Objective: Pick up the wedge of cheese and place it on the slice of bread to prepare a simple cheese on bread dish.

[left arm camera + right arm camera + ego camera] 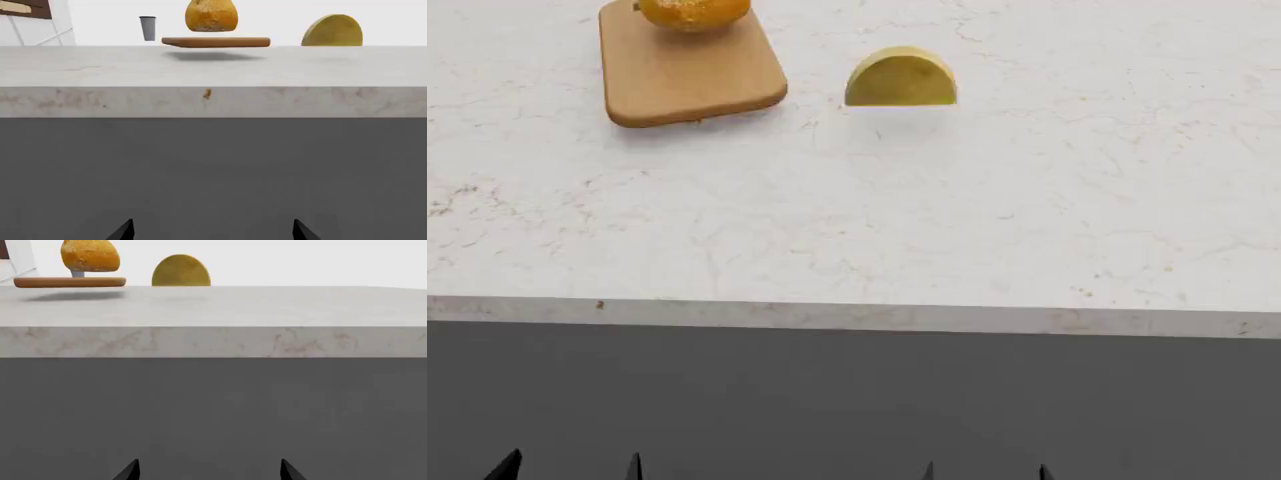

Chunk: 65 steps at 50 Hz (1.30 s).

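Observation:
The wedge of cheese (901,78), a pale yellow half-disc, stands on its flat edge on the marble counter, just right of the cutting board; it also shows as the wedge of cheese (332,31) and the wedge of cheese (181,271). The slice of bread (694,12), a golden-orange round loaf, sits on the far end of the board; the same slice of bread (211,15) and slice of bread (90,256) show from the wrists. My left gripper (571,467) and right gripper (988,470) hang open and empty below the counter's front edge, well short of both.
A tan wooden cutting board (687,72) lies at the counter's far left. A grey cup (148,28) stands behind it. The white marble counter (854,220) has a thick front edge (854,317), with a dark grey cabinet face beneath it.

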{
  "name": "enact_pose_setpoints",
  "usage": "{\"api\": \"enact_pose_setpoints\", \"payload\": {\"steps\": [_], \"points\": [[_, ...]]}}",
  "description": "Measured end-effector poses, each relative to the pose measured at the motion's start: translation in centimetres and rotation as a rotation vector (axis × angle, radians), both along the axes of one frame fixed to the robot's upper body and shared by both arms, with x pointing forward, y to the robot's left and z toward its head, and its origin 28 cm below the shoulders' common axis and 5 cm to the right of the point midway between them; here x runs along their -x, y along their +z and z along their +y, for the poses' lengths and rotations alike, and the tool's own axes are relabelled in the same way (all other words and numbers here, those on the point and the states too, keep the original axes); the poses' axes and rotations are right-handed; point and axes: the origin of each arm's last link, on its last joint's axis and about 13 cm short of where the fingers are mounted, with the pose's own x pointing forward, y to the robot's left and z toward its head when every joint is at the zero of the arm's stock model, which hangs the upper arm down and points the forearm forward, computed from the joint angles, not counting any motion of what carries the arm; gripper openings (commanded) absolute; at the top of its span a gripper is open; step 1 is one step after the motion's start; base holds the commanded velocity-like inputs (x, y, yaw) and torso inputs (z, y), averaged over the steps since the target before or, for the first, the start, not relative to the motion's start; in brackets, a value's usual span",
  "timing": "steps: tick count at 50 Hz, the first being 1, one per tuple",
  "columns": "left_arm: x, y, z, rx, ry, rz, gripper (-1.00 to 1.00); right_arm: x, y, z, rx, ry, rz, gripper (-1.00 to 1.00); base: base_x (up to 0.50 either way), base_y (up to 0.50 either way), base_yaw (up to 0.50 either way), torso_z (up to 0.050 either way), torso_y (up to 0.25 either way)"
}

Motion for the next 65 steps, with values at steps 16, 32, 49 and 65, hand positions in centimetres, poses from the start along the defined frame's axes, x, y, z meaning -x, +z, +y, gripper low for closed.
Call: {"api": "enact_pose_setpoints", "payload": {"steps": [16,32,49,65], "points": [[-0.1,0.1,0.0,-0.003,0.001,-0.006,1.00,0.0,0.3,0.0,0.014,-0.004,-0.003,1.00,-0.04,0.00,0.00,0.000,0.000],[-0.1,-0.2,0.0,-0.030,0.019,-0.019,1.00,0.2,0.0,0.1,0.021,-0.004,0.004,1.00,-0.30,0.08,0.00,0.004,0.000],[-0.8,0.4,0.1,-0.068,0.026,-0.032,1.00,0.2,1.0,0.0,0.040,-0.013,-0.011,1.00,0.00,0.00,0.00,0.050,0.000],[-3.2,7.8,0.2,-0.135,0.057,-0.070,1.00,-1.0,6.9,-0.2,0.091,-0.038,-0.076,1.00,0.00,0.00,0.00,0.050,0.000]]}}
